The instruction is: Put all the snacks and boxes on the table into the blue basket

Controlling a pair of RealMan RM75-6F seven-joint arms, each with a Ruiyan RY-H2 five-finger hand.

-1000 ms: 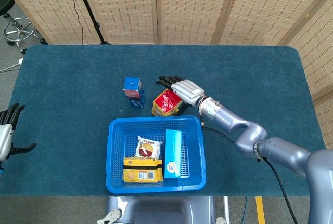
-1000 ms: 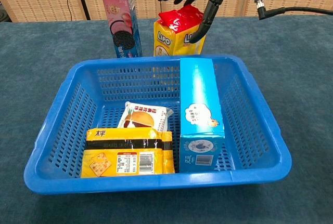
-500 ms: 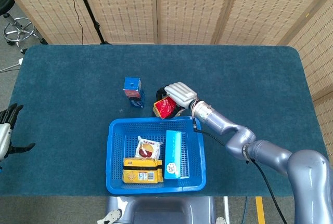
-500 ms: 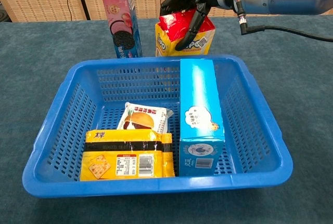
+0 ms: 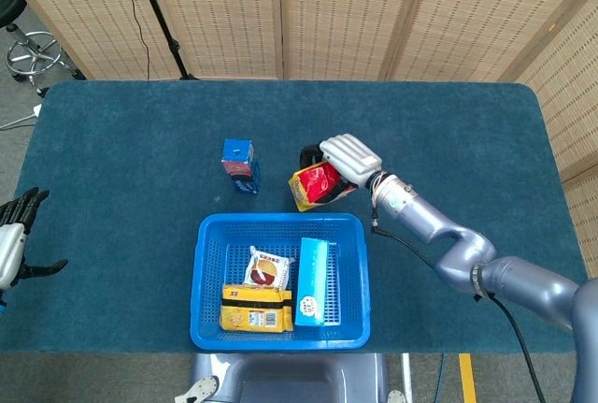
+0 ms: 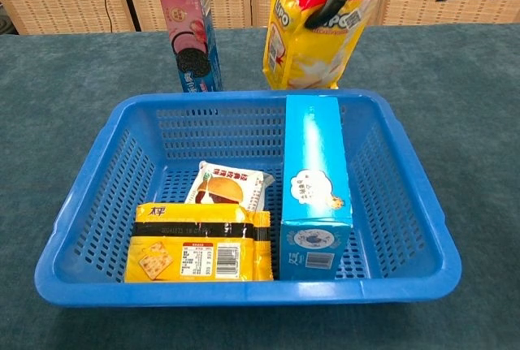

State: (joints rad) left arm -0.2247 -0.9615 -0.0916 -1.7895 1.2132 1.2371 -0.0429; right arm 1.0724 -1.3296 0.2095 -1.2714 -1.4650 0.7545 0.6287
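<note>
table (image 5: pixel 112 141): dark teal cloth top, screens behind it at the far side.
blue basket (image 5: pixel 207 277): near centre of the table, just near of the lifted bag. It has slid a touch right since half a second back, nothing else about it changed.
basket contents: tall cyan box (image 6: pixel 315 175) on the right, yellow cracker pack (image 6: pixel 201 248) near left, small burger-print packet (image 6: pixel 229 185) behind it. All three already done.
right arm (image 5: pixel 448 235): reaches in from the right, now pulled back and raised compared with a second ago.
right hand (image 5: pixel 348 158): fingers wrapped over the top of the yellow Lipo bag (image 6: pixel 317 29), gripping it. A second ago it hovered spread over the bag, half a second ago it closed on it, now it carries it.
Lipo bag place: lifted clear of the table, hanging upright just beyond the basket's far rim, right of centre. Bottom edge looks above the rim in the chest view.
Oreo box (image 6: pixel 189 33): blue and pink, standing upright on the table beyond the basket's far left rim, unmoved, untouched.
left hand (image 5: pixel 14 239): far left table edge, fingers spread, holding nothing, idle.
meaning: grasp succeeded, so next is likely carrying the bag nearward over the basket and letting go. After that only the Oreo box looks left.
risk: bag hangs loose, could catch the far rim.
</note>
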